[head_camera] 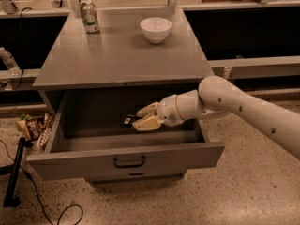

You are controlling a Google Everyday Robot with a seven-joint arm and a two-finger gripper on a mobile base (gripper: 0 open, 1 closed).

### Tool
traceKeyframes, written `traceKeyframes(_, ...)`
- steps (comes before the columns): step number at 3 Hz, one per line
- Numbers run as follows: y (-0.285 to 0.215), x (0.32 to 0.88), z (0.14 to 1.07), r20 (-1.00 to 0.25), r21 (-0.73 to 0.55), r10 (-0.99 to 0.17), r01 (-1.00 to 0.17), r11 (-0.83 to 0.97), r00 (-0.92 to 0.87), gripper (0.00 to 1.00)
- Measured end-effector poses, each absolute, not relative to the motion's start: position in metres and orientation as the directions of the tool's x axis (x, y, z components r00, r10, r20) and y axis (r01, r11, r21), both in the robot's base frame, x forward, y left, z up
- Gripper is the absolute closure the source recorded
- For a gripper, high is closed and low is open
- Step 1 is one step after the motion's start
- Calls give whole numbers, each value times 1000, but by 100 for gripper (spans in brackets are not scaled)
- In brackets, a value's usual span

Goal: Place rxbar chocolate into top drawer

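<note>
The top drawer [178,156] of the grey cabinet is pulled wide open, with its dark handle at the centre of the front panel. The rxbar chocolate [126,121], dark with a small white patch, is held in my gripper near the middle of the drawer. My gripper [138,118] is inside the drawer on the end of the white arm that reaches in from the right. Its two pale fingers [149,123] hold the bar, with their tips at its end.
On the cabinet top [117,55] stand a white bowl [155,29] and a can [89,17]. Colourful snack packets [33,125] lie on the floor left of the drawer. A black stand and cable [14,172] lie at the front left.
</note>
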State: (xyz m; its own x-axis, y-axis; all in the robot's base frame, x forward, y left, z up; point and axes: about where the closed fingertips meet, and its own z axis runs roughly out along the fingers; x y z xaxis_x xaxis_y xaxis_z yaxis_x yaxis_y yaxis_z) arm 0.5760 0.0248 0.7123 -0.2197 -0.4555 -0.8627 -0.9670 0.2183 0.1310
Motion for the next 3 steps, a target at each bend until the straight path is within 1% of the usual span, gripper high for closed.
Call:
traceKeyframes(2, 34, 580, 685, -845, 71, -509, -978, 197, -164, 99)
traceKeyframes(3, 43, 586, 666, -837, 62, -525, -980, 190, -155, 69)
